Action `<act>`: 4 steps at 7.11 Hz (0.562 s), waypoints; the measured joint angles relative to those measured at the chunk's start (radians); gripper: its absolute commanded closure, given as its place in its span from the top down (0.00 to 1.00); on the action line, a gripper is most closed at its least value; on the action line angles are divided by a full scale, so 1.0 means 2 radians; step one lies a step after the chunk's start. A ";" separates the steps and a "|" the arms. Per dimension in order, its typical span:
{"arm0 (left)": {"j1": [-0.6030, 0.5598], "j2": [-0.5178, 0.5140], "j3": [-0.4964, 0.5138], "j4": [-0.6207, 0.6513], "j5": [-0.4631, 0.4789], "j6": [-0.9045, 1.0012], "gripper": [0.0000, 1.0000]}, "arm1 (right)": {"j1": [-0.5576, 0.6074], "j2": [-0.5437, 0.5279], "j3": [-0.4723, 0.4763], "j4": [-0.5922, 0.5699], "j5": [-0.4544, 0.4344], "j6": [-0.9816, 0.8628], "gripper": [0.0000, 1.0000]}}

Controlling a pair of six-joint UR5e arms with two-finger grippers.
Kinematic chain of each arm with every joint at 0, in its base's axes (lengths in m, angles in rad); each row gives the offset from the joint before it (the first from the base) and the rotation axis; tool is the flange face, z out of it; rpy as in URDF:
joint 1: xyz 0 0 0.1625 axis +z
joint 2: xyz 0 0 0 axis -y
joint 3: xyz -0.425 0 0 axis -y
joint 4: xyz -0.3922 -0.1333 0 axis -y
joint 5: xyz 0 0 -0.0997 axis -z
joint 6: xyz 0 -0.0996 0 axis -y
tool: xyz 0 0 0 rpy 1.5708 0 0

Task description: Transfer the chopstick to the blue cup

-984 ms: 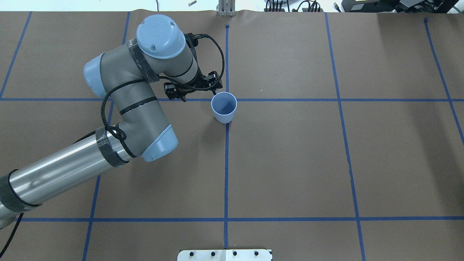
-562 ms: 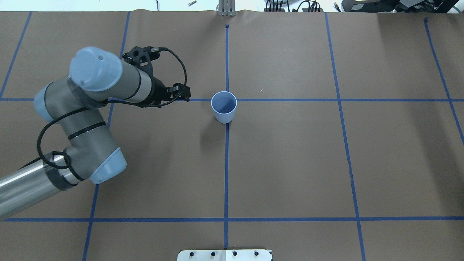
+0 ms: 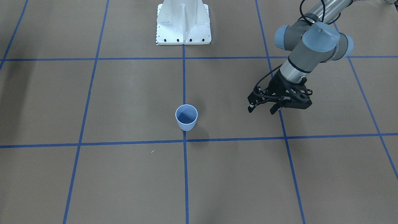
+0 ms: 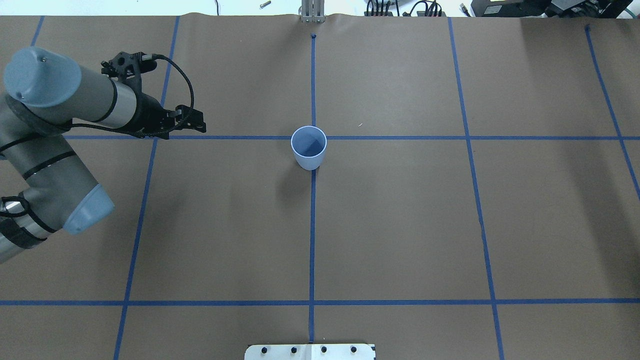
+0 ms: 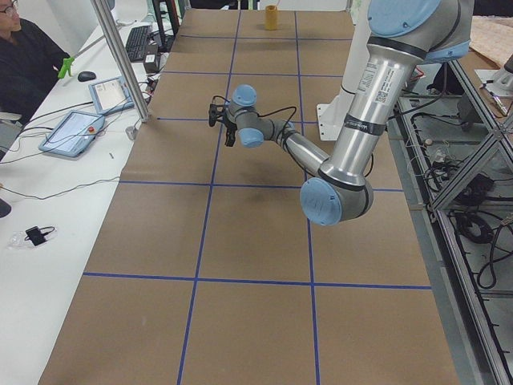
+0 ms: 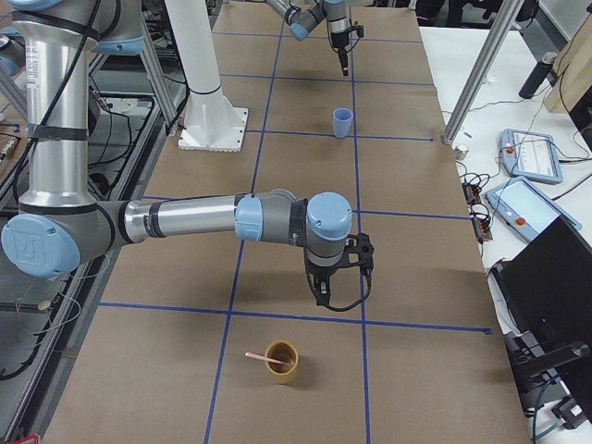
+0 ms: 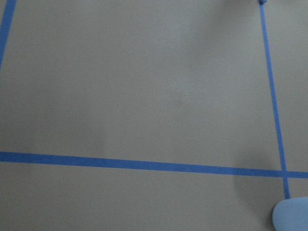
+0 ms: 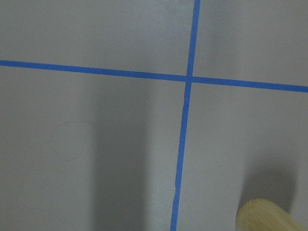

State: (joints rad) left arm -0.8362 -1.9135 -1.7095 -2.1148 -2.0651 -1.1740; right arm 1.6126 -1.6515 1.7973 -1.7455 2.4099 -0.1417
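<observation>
**A:** Starting from the robot's right end of the tabletop (image 4: 400,225), what comes first?

**B:** One tan cup (image 6: 281,363), standing upright. The one chopstick (image 6: 261,355) rests in it. The stick leans out over the rim, with its free end toward the robot's side.

**A:** And the tool next to it?

**B:** That is the right tool (image 6: 333,287). It hangs just past the tan cup, pointing down, and nothing is visibly in its grip. Only the side view catches it, so I cannot tell whether its fingers are spread or pressed together. Its own camera shows just a curve of the tan cup's rim in the lower corner.

**A:** What lies farther along?

**B:** One blue cup (image 4: 309,147) stands upright near the middle of the tabletop. It sits on one of the blue tape lines (image 4: 400,137), just beside a crossing, and its darker inside is in plain view.

**A:** And farthest out?

**B:** The left tool (image 3: 261,109) is well apart from the blue cup, on the robot's left of it. Its two fingers (image 3: 273,109) are spread wide with nothing between them, and they touch neither cup.

**A:** What is the count?

**B:** There are two tools, two cups and one chopstick.
</observation>
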 measured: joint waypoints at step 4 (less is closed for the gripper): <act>-0.060 0.101 -0.045 0.006 -0.050 0.053 0.98 | 0.017 -0.018 -0.001 0.000 -0.030 -0.028 1.00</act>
State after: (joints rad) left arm -0.9553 -1.7124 -1.8004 -2.1023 -2.1642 -1.0680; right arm 1.6474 -1.6880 1.7946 -1.7455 2.3500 -0.1970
